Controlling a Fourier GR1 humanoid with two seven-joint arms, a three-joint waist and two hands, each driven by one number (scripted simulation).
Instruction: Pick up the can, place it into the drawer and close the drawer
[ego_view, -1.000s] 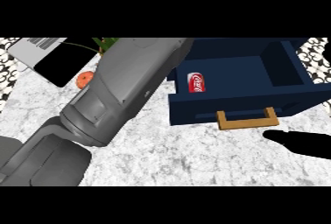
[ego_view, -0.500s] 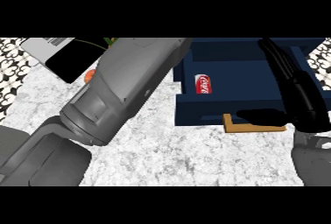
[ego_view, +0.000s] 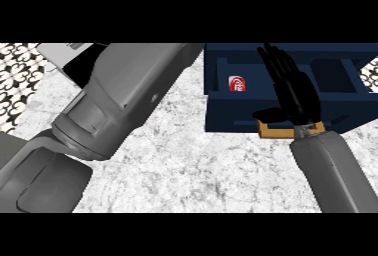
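Head view: can (ego_view: 237, 84) lies inside open navy drawer (ego_view: 229, 107), left part, long axis up-down in view. My right robot hand (ego_view: 293, 95) over drawer, fingers straight, open, above wooden handle (ego_view: 275, 132). Left forearm (ego_view: 122, 97) crosses desk (ego_view: 192, 165); left robot hand unseen.

Red can (ego_view: 237, 84) with white lettering, lying inside the open drawer (ego_view: 229, 112), in its left part, close to the left wall. Seen from above, small against the dark interior, apparently on its side. Dark blue drawer pulled out toward the near side, sitting at the far right of the marbled counter. Tan wooden handle (ego_view: 284, 132) on the near front face, partly covered by the black hand. Interior walls visible on right and far sides.
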